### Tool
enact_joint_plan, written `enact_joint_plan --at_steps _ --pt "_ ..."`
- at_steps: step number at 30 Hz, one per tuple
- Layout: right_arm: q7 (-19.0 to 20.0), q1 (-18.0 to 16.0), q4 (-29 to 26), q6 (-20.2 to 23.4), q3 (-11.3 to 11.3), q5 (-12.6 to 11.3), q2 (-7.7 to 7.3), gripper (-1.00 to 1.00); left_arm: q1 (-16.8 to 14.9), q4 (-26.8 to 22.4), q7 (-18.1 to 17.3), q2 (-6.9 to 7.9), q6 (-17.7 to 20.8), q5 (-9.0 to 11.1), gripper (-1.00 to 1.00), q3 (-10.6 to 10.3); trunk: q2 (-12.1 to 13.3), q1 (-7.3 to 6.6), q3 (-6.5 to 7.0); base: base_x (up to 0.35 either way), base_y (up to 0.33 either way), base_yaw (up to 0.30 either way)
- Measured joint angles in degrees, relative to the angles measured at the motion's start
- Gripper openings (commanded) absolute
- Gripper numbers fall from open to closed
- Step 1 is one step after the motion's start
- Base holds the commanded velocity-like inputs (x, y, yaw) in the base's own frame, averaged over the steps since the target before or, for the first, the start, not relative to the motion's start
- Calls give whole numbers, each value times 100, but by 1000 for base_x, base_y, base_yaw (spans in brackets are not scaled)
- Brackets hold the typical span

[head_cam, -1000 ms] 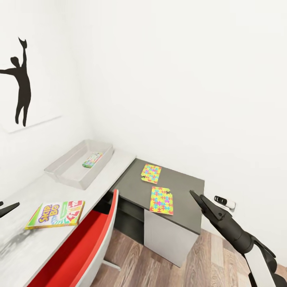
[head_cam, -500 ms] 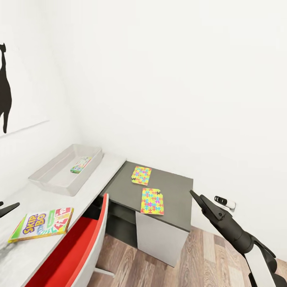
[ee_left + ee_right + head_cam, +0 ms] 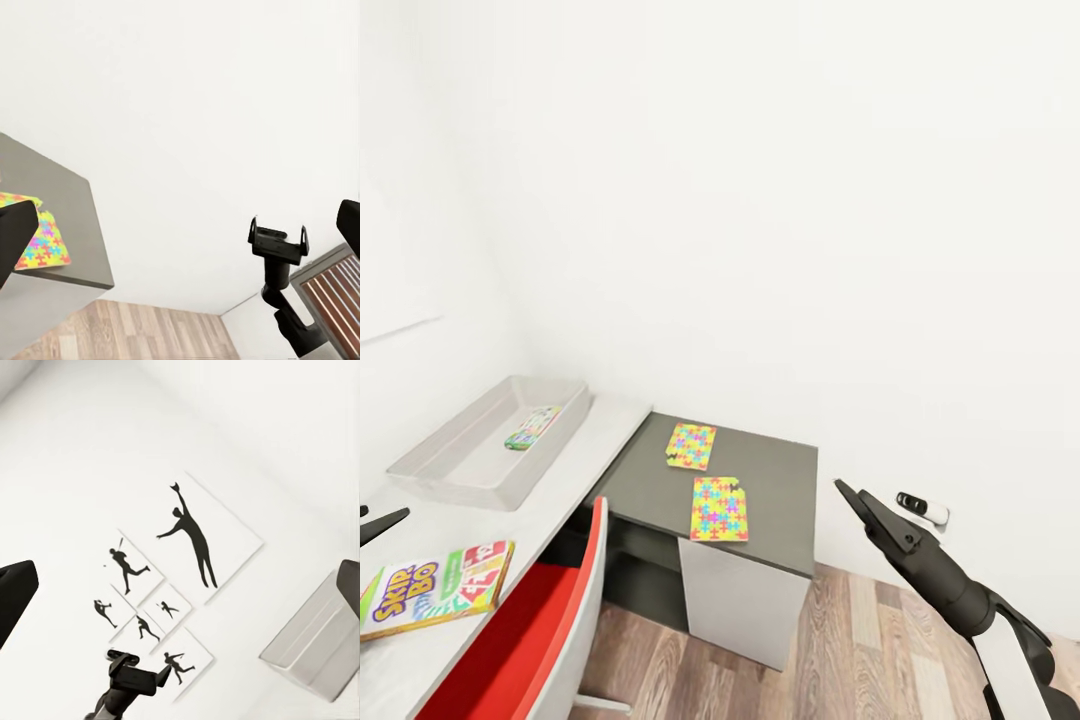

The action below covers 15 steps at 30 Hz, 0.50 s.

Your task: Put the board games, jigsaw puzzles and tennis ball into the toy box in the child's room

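As I look down from my head camera, I count 2 jigsaw puzzles, 2 board games and 1 toy box (image 3: 435,470). The farther puzzle (image 3: 691,446) and the nearer puzzle (image 3: 719,508) lie flat, near each other but apart, on the dark grey lower wing (image 3: 780,500) of the tabletop. The pale grey upper tabletop (image 3: 575,462) carries the toy box by the wall, and a small greenish board game (image 3: 532,427) lies inside it. The "Skip-Bo" board game (image 3: 435,588) lies flat on that same top, nearer to me, well apart from the box. A red-and-white chair (image 3: 545,625) stands just beside the tabletop, over a wood-plank floor (image 3: 860,650), with white walls behind.

My right pincer (image 3: 852,497) hangs in the air beyond the dark wing, over the floor, holding nothing; its 2 fingers are open, spread apart. Of my left pincer (image 3: 390,520) I see a dark tip at the frame's edge, and I cannot tell how its fingers stand.

My left wrist camera adds a puzzle edge (image 3: 45,244) on the dark wing and my right arm (image 3: 281,270) against the wall. My right wrist camera adds 6 black baseball-player prints (image 3: 187,536) on the wall and a corner of the toy box.
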Motion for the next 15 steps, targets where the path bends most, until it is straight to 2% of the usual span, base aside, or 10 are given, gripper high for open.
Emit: enact_joint_plan --at_steps 9,15 --pt "109 0 0 -8 -6 82 0 100 0 -1 0 -2 0 0 100 0 0 0 70 -1 -5 -187" --pt "133 0 -2 -9 -9 89 0 100 0 1 -1 -2 0 0 100 0 1 1 116 -68 -114 -187"
